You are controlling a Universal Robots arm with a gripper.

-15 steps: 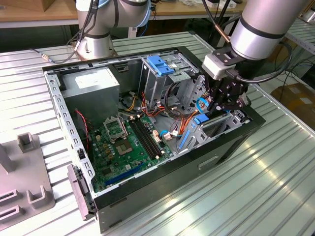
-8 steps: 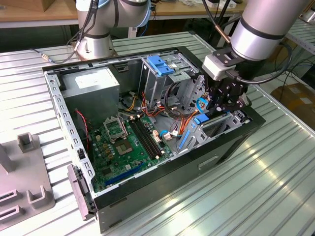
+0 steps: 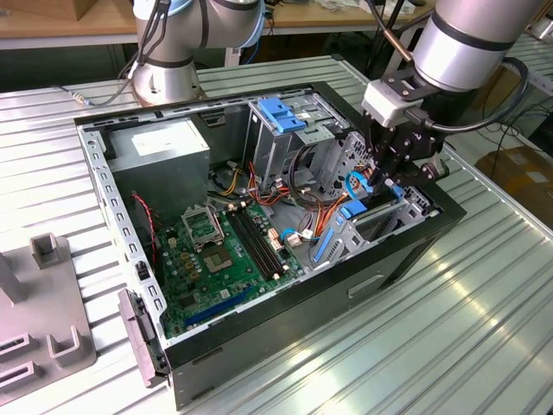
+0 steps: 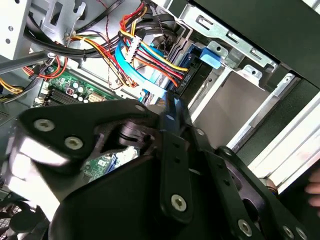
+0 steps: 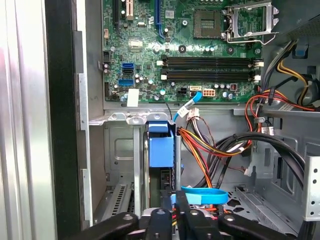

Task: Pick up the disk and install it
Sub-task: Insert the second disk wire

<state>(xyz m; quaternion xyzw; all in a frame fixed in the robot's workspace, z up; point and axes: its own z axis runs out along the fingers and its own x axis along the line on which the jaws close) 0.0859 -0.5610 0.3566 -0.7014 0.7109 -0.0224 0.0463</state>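
**Disk sitting on edge in the bay under the hand**

Disk is standing on edge in the drive bay at the front corner of the open case, its blue rail end facing the first wrist view and a dark stretch of its body showing just below that. The hand is reaching down into the case directly above it, and its two black fingers are lying close together at the disk's near end, beside a blue cable loop. They are still closing and are not pinching the disk.

In the exterior view the hand is hanging beside the orange and red wires, with the blue-handled cage just behind it and the grey power supply well apart on the far side of the case. Beyond the fingers, the motherboard is lying flat with its memory slots and socket exposed. In the second wrist view the hand's black linkage is crowding the foreground, and a blue bay latch is sitting past it. The case is resting on a ribbed metal worktop.
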